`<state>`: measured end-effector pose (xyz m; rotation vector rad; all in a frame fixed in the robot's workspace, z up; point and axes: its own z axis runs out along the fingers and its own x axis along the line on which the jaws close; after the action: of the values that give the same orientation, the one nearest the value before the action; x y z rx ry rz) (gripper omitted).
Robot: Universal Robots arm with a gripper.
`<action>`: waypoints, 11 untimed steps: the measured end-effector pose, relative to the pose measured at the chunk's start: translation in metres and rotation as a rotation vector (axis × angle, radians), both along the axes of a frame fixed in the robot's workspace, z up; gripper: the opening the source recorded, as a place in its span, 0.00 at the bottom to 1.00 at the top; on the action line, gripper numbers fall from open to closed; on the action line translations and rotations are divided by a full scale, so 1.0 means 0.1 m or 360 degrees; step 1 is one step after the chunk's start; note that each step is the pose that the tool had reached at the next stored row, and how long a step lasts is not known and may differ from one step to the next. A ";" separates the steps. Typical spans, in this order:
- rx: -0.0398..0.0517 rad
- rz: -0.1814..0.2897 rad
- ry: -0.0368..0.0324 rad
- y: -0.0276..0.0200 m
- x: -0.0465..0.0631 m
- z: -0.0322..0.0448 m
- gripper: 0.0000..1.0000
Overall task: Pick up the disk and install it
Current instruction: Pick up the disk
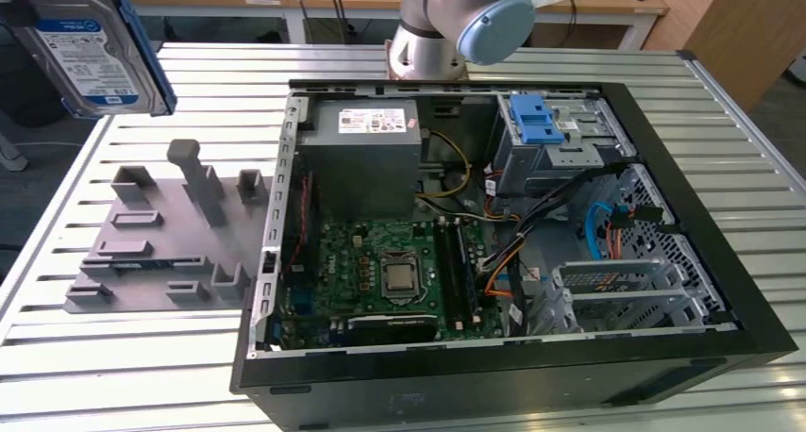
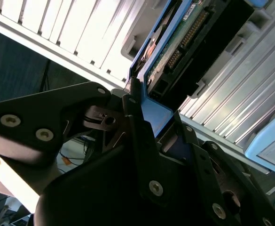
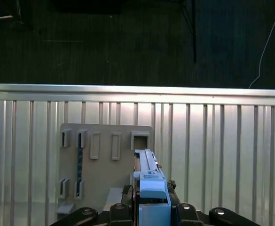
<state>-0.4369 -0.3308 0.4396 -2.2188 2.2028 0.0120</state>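
- Exterior view: the disk (image 1: 94, 47) hangs in the air above the grey fixture (image 1: 158, 248), well apart from the open computer case (image 1: 705, 158).
- Second wrist view: the gripper (image 2: 157, 120) pinches the disk's blue rail, fingers (image 2: 133, 127) pressed against both sides.
- First wrist view: the disk juts edge-on straight out from the hand, with the fixture beyond it. This carry likely calls for a firm, untilted hold.

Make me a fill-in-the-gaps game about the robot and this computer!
1. The disk has a ____ plastic frame round its edges.
2. The gripper is ____ on the disk.
3. The computer case lies with its side ____, so the green board shows.
4. The holder plate beside the case is coloured ____.

Missing words: blue, shut, open, grey.
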 end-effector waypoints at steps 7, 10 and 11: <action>0.0000 0.0000 -0.0002 0.000 0.00 0.034 0.36; 0.0000 0.0000 -0.0002 0.001 0.00 0.069 0.36; 0.0000 0.0000 -0.0002 0.001 0.00 0.083 0.36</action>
<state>-0.4371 -0.3307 0.4480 -2.2181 2.2024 0.0107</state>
